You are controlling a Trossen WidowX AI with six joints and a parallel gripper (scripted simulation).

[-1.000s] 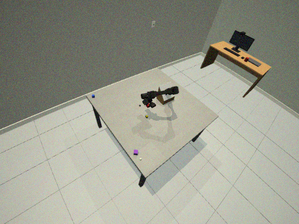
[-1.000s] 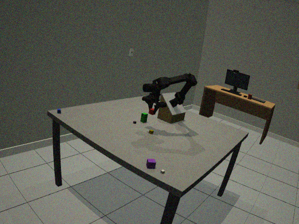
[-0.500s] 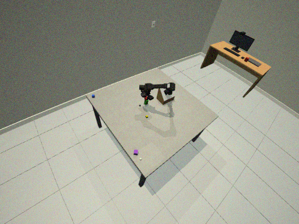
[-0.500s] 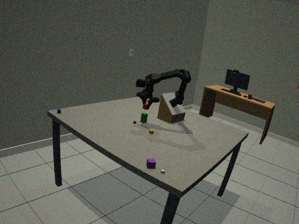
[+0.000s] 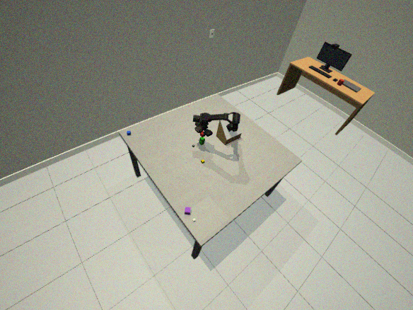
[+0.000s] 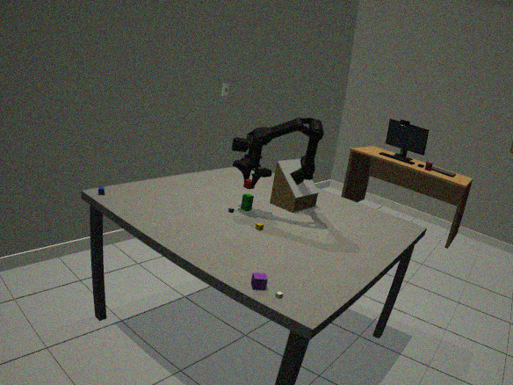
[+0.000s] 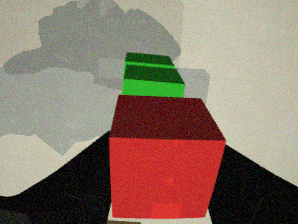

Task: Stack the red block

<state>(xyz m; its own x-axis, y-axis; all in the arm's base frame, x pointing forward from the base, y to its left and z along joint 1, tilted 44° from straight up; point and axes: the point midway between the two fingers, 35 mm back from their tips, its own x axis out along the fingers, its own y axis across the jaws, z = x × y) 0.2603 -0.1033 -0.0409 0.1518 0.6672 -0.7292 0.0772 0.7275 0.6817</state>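
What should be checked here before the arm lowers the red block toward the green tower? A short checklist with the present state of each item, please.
1. Grip on the red block: ok, the gripper is shut on it.
2. Green tower upright: ok, standing on the table.
3. Block clear above the tower top: ok, a gap shows in the exterior view.
4. Block centred over the tower: cannot tell; the wrist view shows the tower ahead of the block.
5. Nearby small black cube and yellow cube apart from the tower: ok.
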